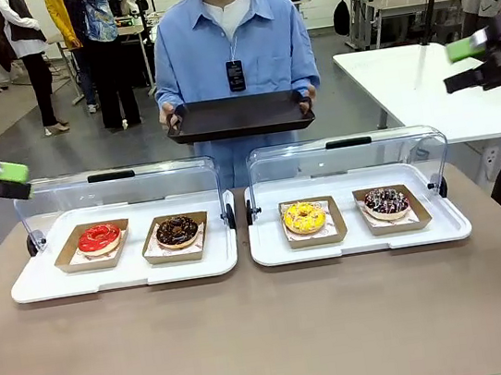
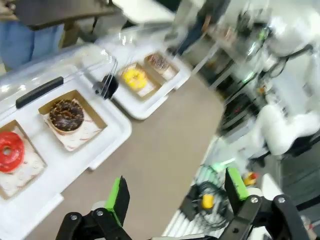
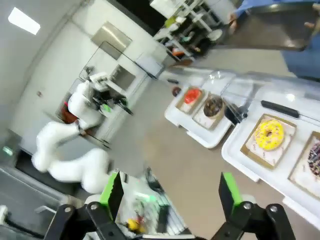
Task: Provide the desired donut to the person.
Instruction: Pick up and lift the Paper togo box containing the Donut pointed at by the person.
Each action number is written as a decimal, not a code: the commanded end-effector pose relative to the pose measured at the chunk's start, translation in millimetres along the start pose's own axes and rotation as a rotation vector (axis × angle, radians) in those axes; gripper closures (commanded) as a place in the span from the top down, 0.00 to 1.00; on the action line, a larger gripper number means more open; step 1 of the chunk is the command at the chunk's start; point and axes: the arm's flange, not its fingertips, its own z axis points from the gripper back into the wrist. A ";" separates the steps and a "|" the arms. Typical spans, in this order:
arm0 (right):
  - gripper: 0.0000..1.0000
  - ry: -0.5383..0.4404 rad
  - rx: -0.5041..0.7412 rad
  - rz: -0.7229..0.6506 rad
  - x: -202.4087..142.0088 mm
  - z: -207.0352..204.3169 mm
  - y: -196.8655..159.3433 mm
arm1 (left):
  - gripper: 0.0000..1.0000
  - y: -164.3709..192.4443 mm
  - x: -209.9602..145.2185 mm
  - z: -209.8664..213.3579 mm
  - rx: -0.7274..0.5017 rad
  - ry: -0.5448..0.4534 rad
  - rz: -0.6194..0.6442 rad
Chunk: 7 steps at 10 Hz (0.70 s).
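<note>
A person (image 1: 230,41) in a light blue shirt stands at the far side, holding a black serving tray (image 1: 240,114) in both hands. Four donuts lie in cardboard boats: red (image 1: 99,238) and chocolate (image 1: 177,231) on the left white tray (image 1: 122,273), yellow (image 1: 304,217) and sprinkled chocolate (image 1: 386,201) on the right white tray (image 1: 361,242). Nothing marks out one donut as the desired one. My left gripper (image 1: 9,181) hangs open at the left edge, above the table. My right gripper (image 1: 462,64) is open, high at the right. Both are empty (image 2: 177,192) (image 3: 171,189).
Each white tray has a clear hinged lid (image 1: 120,192) standing open behind the donuts. A white table (image 1: 422,79) stands at the back right, under my right gripper. The brown tabletop (image 1: 271,334) stretches in front of the trays. Other people stand far back left.
</note>
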 end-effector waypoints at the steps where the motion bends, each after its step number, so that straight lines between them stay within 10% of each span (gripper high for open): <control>1: 1.00 -0.027 -0.020 -0.151 6.4 16.9 -31.1 | 1.00 26.6 -11.6 25.1 -0.028 -0.071 0.119; 7: 1.00 -0.069 -0.071 -0.048 -4.1 21.3 -38.4 | 1.00 16.5 -23.3 40.6 0.120 -0.136 0.114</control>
